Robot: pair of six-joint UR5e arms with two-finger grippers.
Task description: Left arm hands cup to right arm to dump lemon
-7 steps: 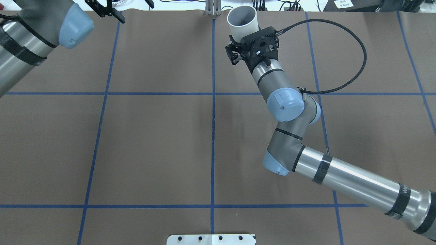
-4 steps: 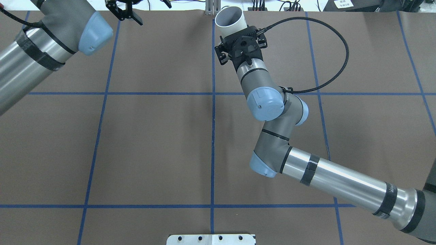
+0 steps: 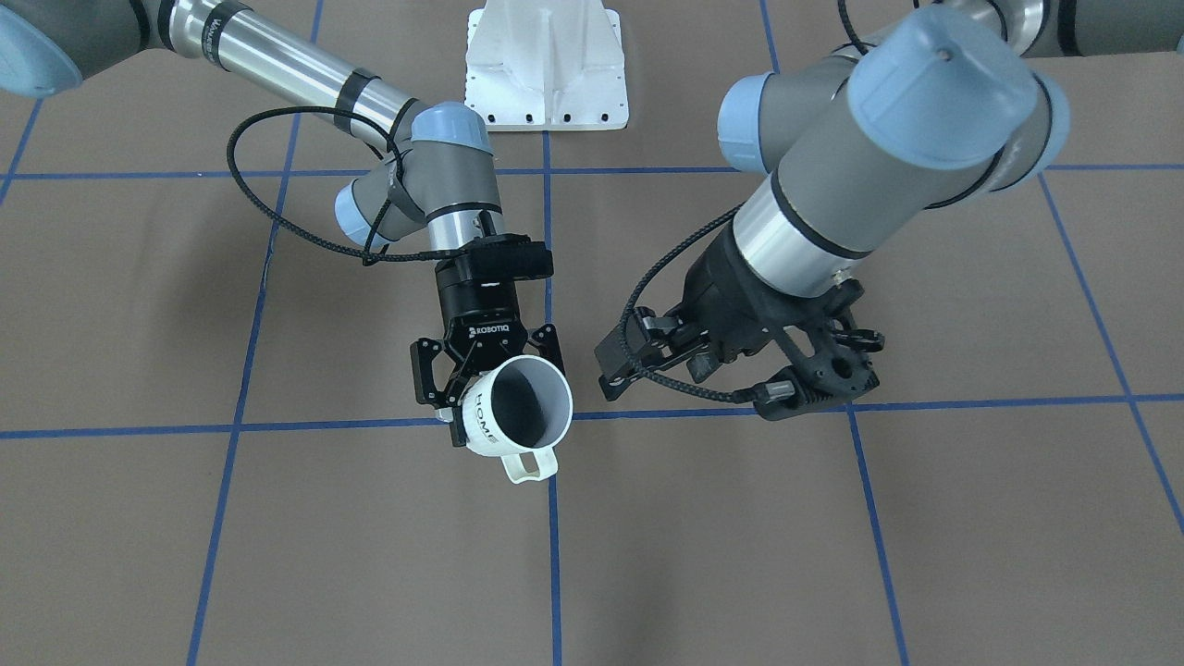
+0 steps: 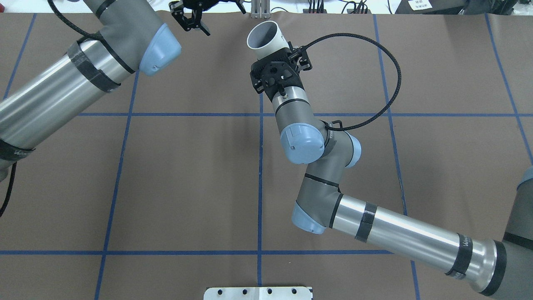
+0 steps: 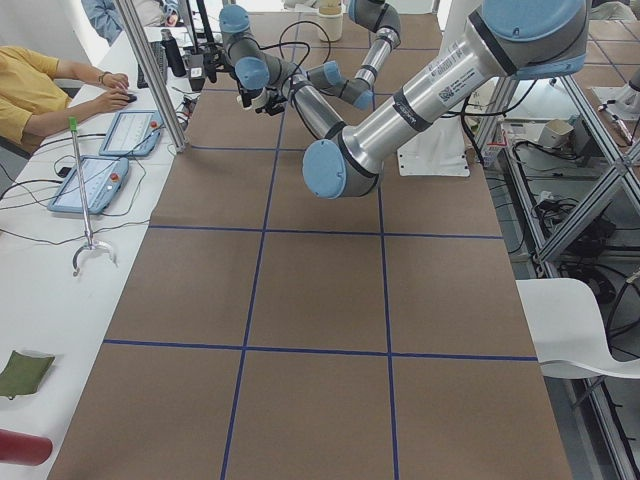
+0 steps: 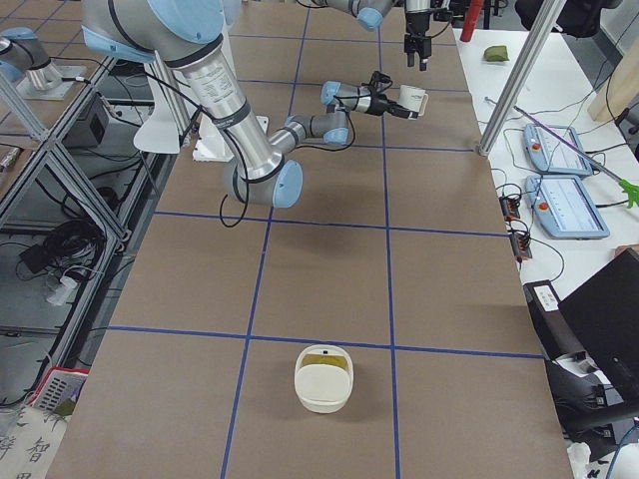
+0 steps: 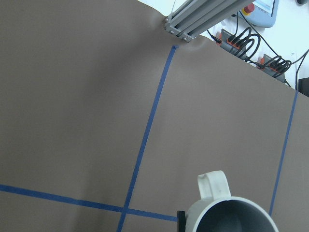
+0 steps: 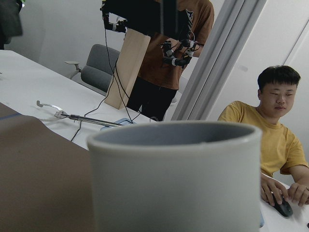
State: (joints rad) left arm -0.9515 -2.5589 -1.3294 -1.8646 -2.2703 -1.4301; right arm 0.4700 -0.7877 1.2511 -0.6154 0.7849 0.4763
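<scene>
My right gripper is shut on the white cup and holds it above the table, tilted. Its grey mouth faces up and away from the robot, and the squarish handle and black "HOME" lettering show. The cup is over the far centre line in the overhead view and fills the right wrist view. No lemon shows in its grey inside. My left gripper is open and empty, a short way to the cup's left. The left wrist view shows the cup's rim and handle at its bottom edge.
An aluminium post stands at the far edge just behind the cup. The right arm's black cable loops to the right. A cream container with a dull yellow patch inside sits near the table's right end. Operators are beyond the far edge.
The right arm has carried the cup to the left, up to the centre line. The left arm has swung right towards it, its gripper still open.
</scene>
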